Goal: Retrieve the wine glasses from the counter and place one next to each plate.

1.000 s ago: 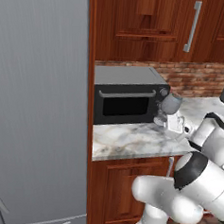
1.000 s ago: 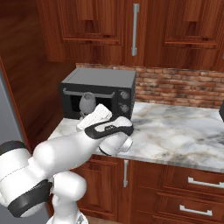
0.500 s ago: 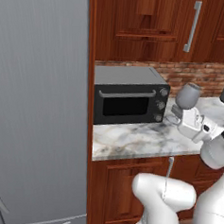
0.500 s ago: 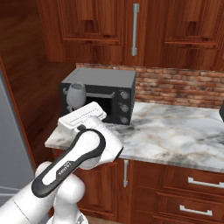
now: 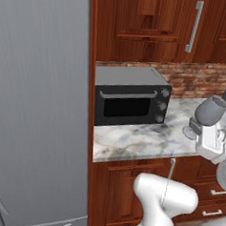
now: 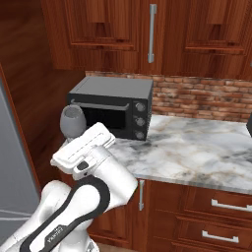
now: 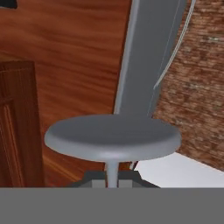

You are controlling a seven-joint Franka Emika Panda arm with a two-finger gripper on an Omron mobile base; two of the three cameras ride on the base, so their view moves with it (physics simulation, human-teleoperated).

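One wine glass (image 5: pixel 209 112) is what you have in the left base view, tilted and lifted off the surface (image 5: pixel 146 136). Half a second ago it hung close by the toaster oven's (image 5: pixel 130 96) knobs; now it sits further right, and the arm has swung that way with it. The end effector (image 5: pixel 203 133) is just below the bowl, at the stem, closed on the glass.

Turn to the right base view and you see the same glass (image 6: pixel 73 121) at the left, in front of the toaster oven's (image 6: pixel 111 109) dark door. Earlier its bowl stood further right, against the oven's front; it has since moved left and come nearer the camera. The white hand is directly under and right of the bowl, with the surface (image 6: pixel 197 151) stretching away to the right.

From the hand view you look along the stem at the glass's round foot (image 7: pixel 113 136), a grey disc right above the end effector (image 7: pixel 112 180), whose tips are shut on the thin stem.
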